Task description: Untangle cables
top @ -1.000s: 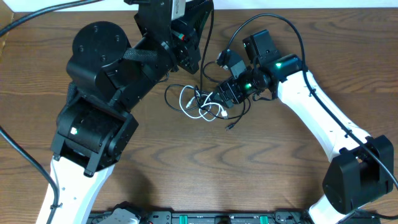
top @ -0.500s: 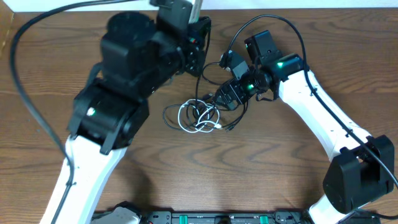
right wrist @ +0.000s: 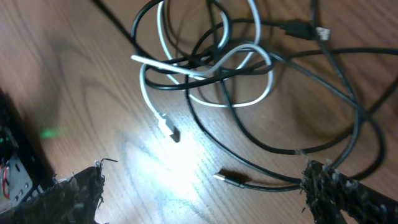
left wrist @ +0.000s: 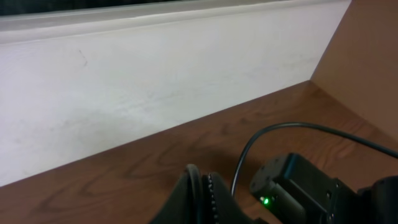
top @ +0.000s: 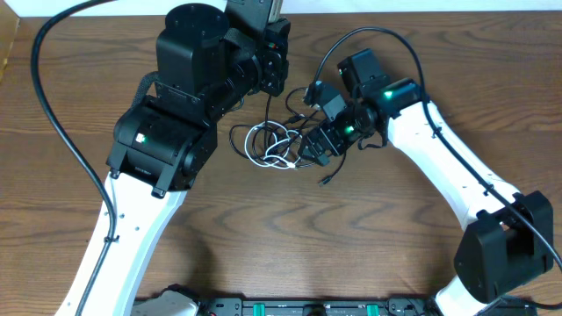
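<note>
The cables (top: 274,146) lie in one tangle on the wooden table between my arms. In the right wrist view a white cable (right wrist: 205,70) loops through black cables (right wrist: 348,102). Its white plug (right wrist: 169,129) lies free. My right gripper (top: 314,147) is open just right of the tangle, low over the table. A black plug end (right wrist: 229,179) lies between its fingers (right wrist: 208,194), and the right finger is above a black cable. My left gripper (top: 274,72) is raised at the back with its fingers (left wrist: 202,194) shut. A thin black cable strand (top: 267,110) runs up from the tangle toward it.
A white wall (left wrist: 155,81) borders the table's far edge. The right arm's thick black wire (top: 369,33) arcs above the right wrist. A loose black plug end (top: 325,180) lies on the table in front of the right gripper.
My left arm has swung its elbow right and toward the back. The tangle has slid a little left. My right gripper has moved slightly down and left, closer to the tangle.
</note>
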`<action>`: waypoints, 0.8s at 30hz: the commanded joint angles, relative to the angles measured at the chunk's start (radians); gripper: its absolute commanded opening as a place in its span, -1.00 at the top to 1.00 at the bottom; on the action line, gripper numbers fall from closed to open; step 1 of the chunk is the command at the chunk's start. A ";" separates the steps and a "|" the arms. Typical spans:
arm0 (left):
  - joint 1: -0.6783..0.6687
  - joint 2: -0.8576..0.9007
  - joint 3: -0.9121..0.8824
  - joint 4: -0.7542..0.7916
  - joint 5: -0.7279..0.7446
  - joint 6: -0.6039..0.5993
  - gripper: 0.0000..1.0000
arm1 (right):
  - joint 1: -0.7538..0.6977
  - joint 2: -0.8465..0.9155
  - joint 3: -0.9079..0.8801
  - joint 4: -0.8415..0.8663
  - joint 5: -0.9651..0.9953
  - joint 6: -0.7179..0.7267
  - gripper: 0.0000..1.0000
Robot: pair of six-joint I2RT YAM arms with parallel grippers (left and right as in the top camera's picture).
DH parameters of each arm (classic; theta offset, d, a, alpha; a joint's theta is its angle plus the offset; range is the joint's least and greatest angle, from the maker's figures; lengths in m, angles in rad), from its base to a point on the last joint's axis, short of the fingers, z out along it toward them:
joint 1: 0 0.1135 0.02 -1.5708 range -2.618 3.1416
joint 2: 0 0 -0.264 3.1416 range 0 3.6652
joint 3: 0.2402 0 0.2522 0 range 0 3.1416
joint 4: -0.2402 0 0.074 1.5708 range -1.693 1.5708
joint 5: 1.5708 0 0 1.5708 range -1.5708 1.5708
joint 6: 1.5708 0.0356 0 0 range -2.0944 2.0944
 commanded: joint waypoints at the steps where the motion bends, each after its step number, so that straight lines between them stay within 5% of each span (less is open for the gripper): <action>1: 0.005 -0.010 0.021 0.010 -0.012 0.008 0.54 | 0.023 0.016 -0.018 0.001 -0.013 -0.031 -0.99; 5: 0.005 -0.015 0.021 0.006 -0.003 0.004 -0.29 | 0.025 0.046 -0.039 0.024 0.008 -0.031 -0.99; 14: 0.005 -0.034 0.021 -0.004 0.000 0.001 -0.32 | 0.026 0.189 -0.066 0.097 0.007 -0.029 -0.96; 24: 0.005 -0.039 0.021 -0.021 0.000 0.000 -0.33 | 0.027 0.200 -0.065 0.152 0.007 -0.022 -0.49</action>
